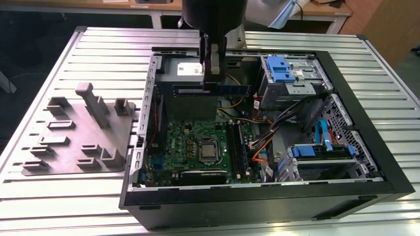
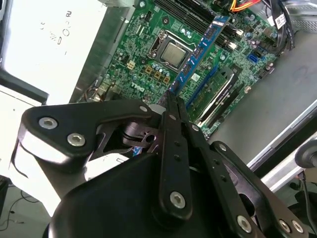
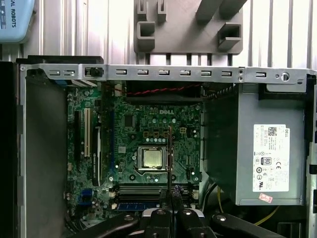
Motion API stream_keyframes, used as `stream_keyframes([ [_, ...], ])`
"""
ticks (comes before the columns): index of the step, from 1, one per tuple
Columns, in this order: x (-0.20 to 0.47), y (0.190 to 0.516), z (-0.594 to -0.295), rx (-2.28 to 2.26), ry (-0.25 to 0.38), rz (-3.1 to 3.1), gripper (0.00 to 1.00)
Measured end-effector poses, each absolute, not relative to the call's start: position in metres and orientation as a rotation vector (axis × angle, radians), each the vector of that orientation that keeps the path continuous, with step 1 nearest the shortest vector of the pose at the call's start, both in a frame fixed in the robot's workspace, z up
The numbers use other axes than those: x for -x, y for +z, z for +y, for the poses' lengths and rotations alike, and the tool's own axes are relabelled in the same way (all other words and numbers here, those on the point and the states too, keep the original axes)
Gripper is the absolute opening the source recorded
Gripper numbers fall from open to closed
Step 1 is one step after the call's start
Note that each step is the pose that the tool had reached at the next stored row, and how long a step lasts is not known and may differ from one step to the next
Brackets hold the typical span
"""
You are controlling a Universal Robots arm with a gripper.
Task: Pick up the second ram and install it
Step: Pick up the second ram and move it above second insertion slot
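Tool (image 1: 211, 83) is clamped tight on the second ram (image 1: 233, 90), and the stick is held level over the open computer case (image 1: 262, 199). In the exterior view it hangs at twelve o'clock from the silver processor (image 1: 208, 150) on the green motherboard (image 1: 184, 140), near the grey power supply (image 1: 187, 69). The grey tray (image 1: 72, 147) sits at nine o'clock of the case, on the table (image 1: 66, 191).

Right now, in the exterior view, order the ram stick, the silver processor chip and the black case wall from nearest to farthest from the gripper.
1. ram stick: clamped in the gripper.
2. silver processor chip: on the motherboard.
3. black case wall: the case's side nearest the camera.
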State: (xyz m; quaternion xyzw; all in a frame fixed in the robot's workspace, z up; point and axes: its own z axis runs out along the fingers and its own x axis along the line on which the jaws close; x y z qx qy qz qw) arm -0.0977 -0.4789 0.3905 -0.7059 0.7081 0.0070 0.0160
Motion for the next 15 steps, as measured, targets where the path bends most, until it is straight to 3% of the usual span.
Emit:
stream_keyframes([
  [15, 0.095, 0.37, -0.479, 2.195, 0.022, 2.202, 0.11],
])
